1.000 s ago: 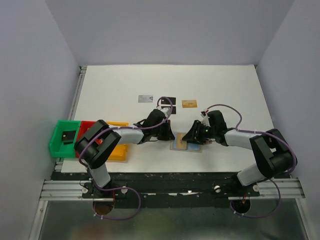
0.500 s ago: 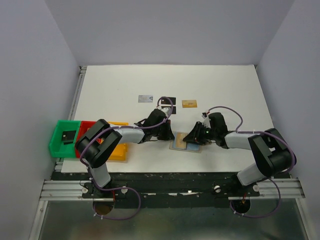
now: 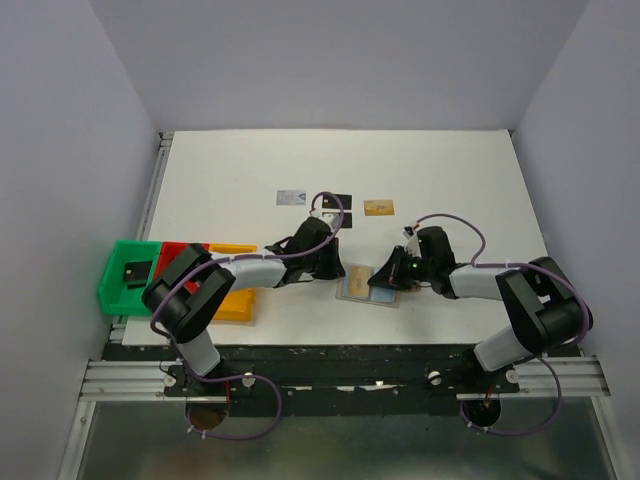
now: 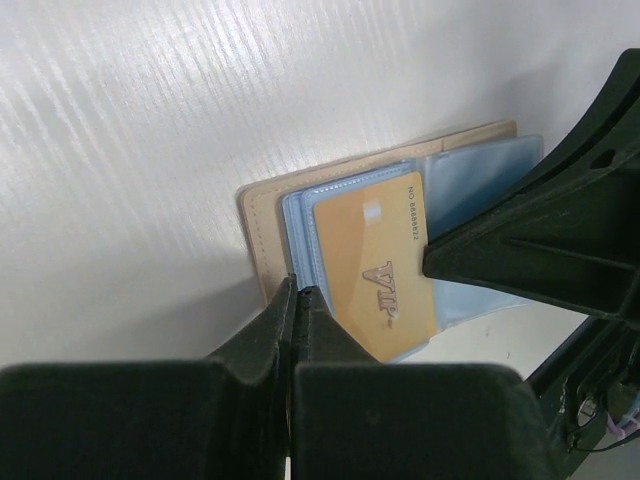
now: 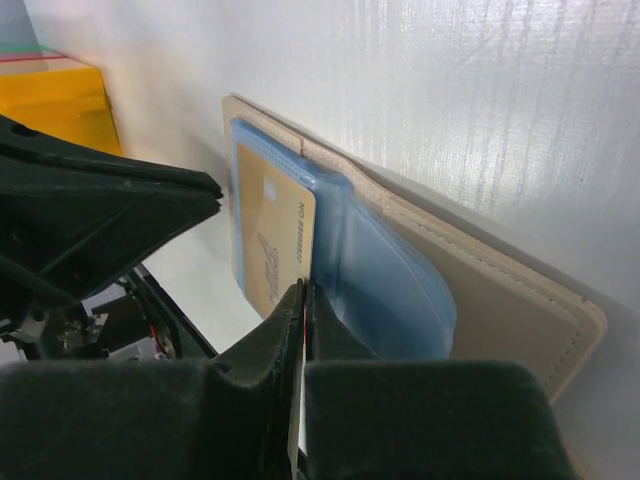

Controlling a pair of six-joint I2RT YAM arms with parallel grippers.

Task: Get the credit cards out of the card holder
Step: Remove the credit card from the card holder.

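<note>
I log: left claw [image 4: 296, 292] pressed together, pinning card holder [image 4: 262, 225]; right claw [image 5: 303, 290] pinching gold card [image 4: 375, 265], not yet out. Silver card [image 3: 291, 197], black card [image 3: 340, 200], loose gold card [image 3: 379, 208] beyond claws.

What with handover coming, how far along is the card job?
Done: silver-grey card, black card and a gold card lie on the table. In hand: left gripper pins the card holder; right gripper pinches the VIP card inside. Remaining: pulling it free.
</note>
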